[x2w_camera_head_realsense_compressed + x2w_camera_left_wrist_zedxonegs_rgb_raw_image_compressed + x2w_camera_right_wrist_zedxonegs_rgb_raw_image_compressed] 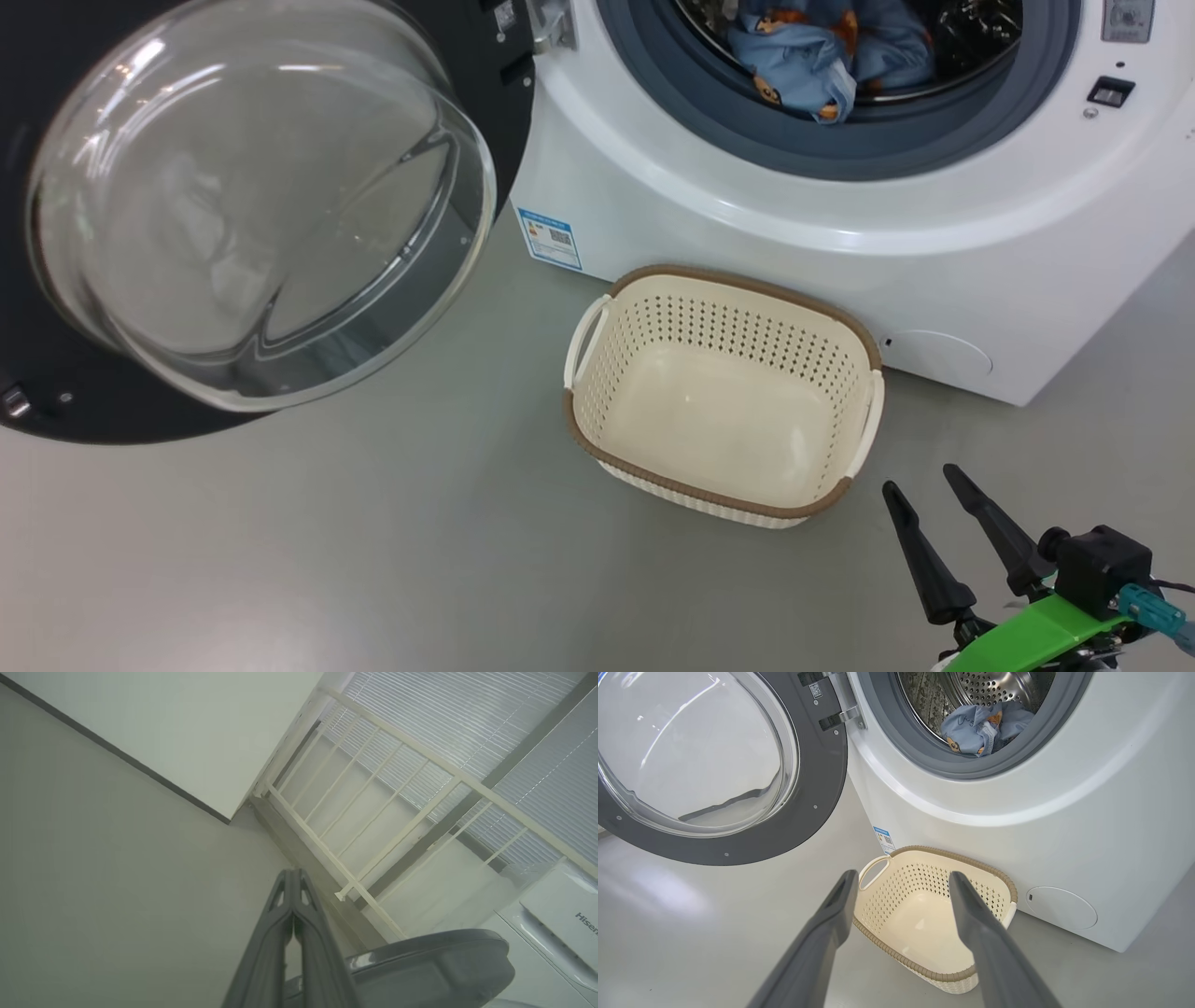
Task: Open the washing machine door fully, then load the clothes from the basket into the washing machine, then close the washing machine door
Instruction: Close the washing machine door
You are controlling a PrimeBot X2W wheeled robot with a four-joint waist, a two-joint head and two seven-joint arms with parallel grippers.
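A white panel [558, 905] reads "Hisen" (cut off at the edge). The blue label [549, 238] on the washing machine [934, 280] is illegible.

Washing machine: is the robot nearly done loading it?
Nearly. Done: the door stands wide open, the clothes lie inside the washing machine, and the basket is empty. In hand: nothing; the right gripper is open near the basket, and the left gripper is shut on nothing. Left: closing the door.
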